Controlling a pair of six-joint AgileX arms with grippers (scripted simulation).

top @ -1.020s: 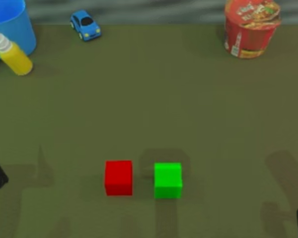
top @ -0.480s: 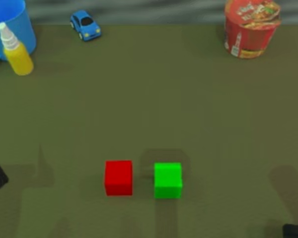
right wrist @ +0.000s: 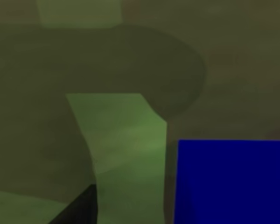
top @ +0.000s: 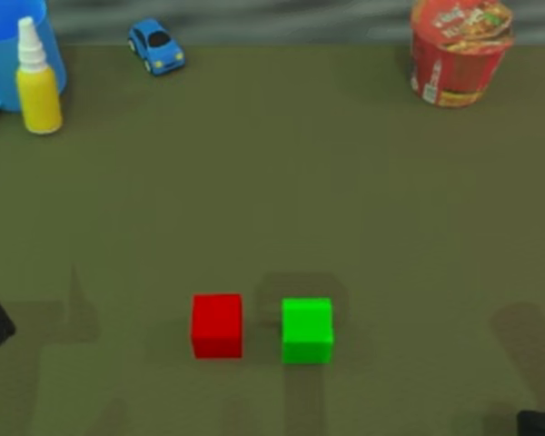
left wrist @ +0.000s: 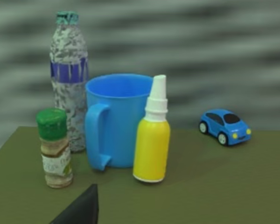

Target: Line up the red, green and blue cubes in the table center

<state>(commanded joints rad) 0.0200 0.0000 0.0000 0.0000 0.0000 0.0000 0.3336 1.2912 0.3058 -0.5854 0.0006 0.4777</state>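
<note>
Here, the red cube [top: 217,324] sits just left of the green cube [top: 307,330], apart, mid-table. My right wrist camera sees the blue cube [right wrist: 232,181] close up. I cannot tell either gripper's state.

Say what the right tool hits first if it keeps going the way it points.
Probably the blue cube, which fills the near part of the right wrist view, with bare table beside it. Depth is unclear.
</note>
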